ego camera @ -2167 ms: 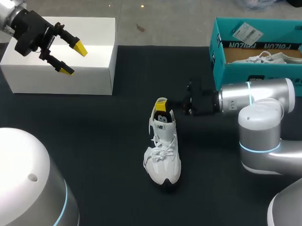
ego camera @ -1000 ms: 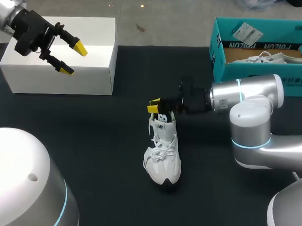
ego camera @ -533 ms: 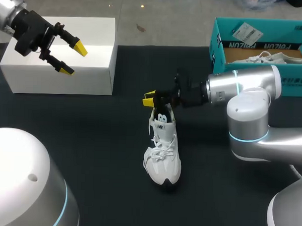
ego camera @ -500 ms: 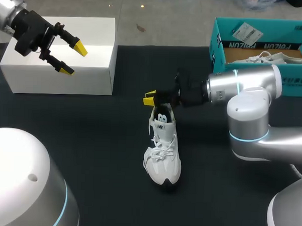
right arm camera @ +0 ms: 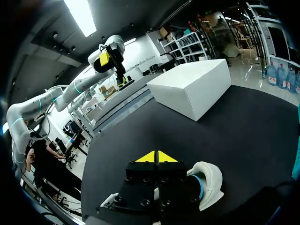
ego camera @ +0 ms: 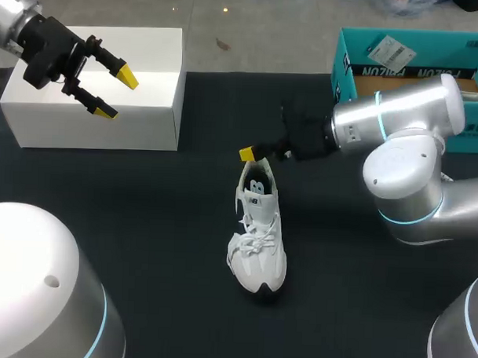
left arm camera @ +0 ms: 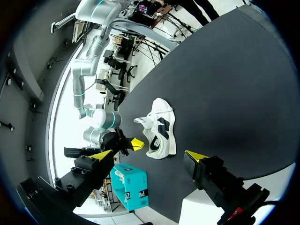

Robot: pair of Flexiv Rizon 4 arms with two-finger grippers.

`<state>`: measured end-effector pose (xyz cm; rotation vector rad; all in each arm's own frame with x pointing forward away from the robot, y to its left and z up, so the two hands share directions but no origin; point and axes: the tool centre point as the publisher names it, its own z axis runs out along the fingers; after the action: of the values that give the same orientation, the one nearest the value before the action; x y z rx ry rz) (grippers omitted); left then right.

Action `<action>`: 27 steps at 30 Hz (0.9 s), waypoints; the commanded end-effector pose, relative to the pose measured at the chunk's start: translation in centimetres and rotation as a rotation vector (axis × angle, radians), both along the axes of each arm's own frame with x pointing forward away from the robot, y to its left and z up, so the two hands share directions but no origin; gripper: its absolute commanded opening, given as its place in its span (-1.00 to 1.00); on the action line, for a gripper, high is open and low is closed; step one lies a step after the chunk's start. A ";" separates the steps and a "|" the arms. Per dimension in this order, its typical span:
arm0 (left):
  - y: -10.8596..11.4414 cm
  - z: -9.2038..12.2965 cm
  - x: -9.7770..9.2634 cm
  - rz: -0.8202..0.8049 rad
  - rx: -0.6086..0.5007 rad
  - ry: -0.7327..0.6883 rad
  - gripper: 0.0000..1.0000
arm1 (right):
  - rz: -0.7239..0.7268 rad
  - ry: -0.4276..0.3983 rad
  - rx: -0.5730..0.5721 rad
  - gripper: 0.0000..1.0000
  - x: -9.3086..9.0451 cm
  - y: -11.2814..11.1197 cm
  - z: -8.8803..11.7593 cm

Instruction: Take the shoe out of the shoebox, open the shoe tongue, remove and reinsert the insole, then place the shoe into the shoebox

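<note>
Two grippers are showing in the head view, and they are sitting well apart from each other. My left gripper [ego camera: 116, 94] is hovering above a white box [ego camera: 151, 117] that is standing at the far left of the black table [ego camera: 144, 199]. Its jaws are gaping wide, with the two yellow tips spread, and they are gripping nothing. My right gripper [right arm camera: 154, 157] is coming in from the right side and is hanging just above the heel end of the white shoe [ego camera: 259, 235]. Its jaws are pressing fully together, the yellow tips are touching each other, and nothing is lying between them. The shoe is standing on its sole near the middle of the table, outside the box, with its toe pointing toward me and its heel pointing toward the far edge. Its laces are crossing the upper and its dark opening is facing up. In the right wrist view the shoe's padded collar is peeking out from under the gripper's black body. In the left wrist view the shoe is lying well ahead of my open fingers, and the right gripper's yellow tip is showing just beside its heel. The teal shoebox [ego camera: 361, 69] is standing open-topped at the far right of the table, well apart from the shoe, and my right arm [ego camera: 405, 153] is crossing in front of it.
</note>
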<state>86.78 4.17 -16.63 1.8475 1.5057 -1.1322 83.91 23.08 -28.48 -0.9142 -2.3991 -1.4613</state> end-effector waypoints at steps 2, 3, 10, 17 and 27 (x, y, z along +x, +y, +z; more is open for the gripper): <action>0.0 0.1 0.1 -0.002 0.003 0.001 1.00 | -0.003 0.020 -0.103 -1.00 0.0 0.3 0.4; 0.0 0.1 0.1 -0.002 0.003 0.001 1.00 | -0.003 0.020 -0.103 -1.00 0.0 0.3 0.4; 0.0 0.1 0.1 -0.002 0.003 0.001 1.00 | -0.225 0.098 -0.285 -1.00 -0.6 0.5 -1.4; 0.0 0.1 0.1 -0.002 0.003 0.001 1.00 | -0.545 0.067 -0.495 -1.00 -0.9 -1.9 -2.5; 0.0 0.1 0.1 -0.002 0.003 0.001 1.00 | -0.545 0.067 -0.495 -1.00 -0.9 -1.9 -2.5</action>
<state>86.78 4.17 -16.63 1.8474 1.5057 -1.1321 83.23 20.60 -31.25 -1.4469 -2.4193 -1.1358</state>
